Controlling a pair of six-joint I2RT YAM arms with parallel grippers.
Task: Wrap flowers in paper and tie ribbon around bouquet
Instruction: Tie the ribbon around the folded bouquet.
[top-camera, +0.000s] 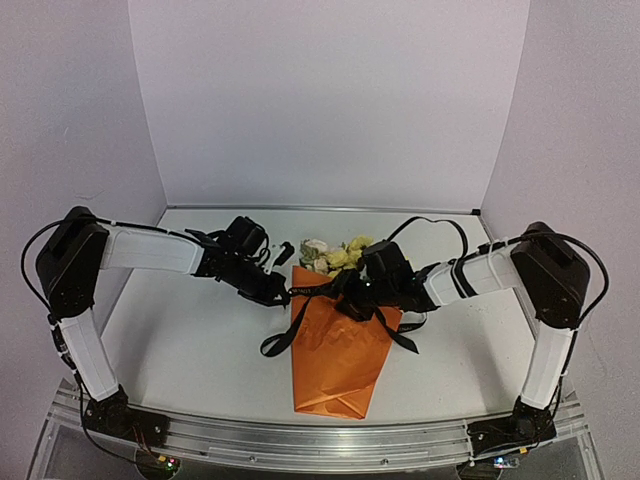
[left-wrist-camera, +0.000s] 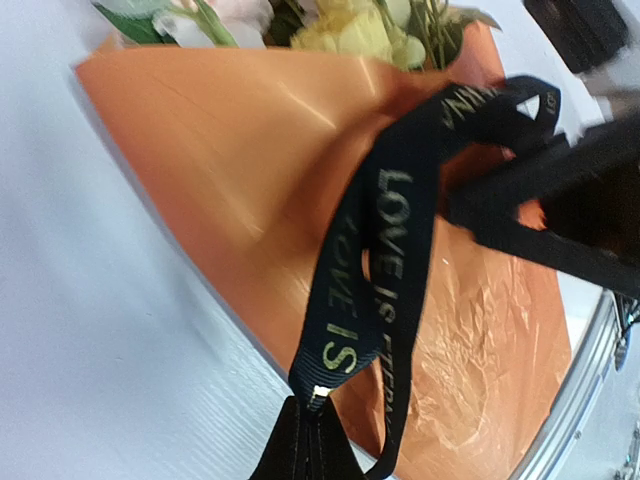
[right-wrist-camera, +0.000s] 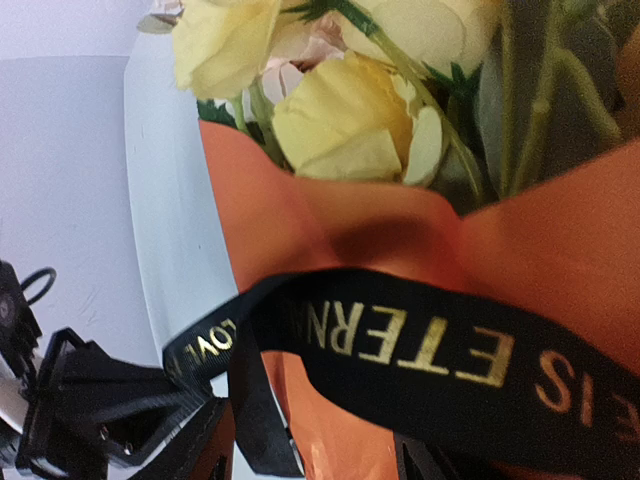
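Observation:
The bouquet lies mid-table: an orange paper (top-camera: 338, 355) cone with its point toward the near edge and pale yellow flowers (top-camera: 335, 253) at its far end. A black ribbon (top-camera: 298, 325) with gold lettering crosses the cone's upper part, its tails trailing left and right. My left gripper (top-camera: 278, 294) is at the cone's upper left edge. In the left wrist view the left gripper (left-wrist-camera: 305, 430) is shut on a fold of the ribbon (left-wrist-camera: 385, 230) above the paper (left-wrist-camera: 240, 150). My right gripper (top-camera: 356, 296) hovers over the cone. In the right wrist view the right gripper (right-wrist-camera: 310, 462) is open, with the ribbon (right-wrist-camera: 420, 350) stretched across the paper (right-wrist-camera: 300, 220) below the flowers (right-wrist-camera: 340, 120).
White walls close in the table (top-camera: 190, 340) at the back and sides. An aluminium rail (top-camera: 300, 440) runs along the near edge between the arm bases. The small dark shape just left of the flowers is part of my left gripper.

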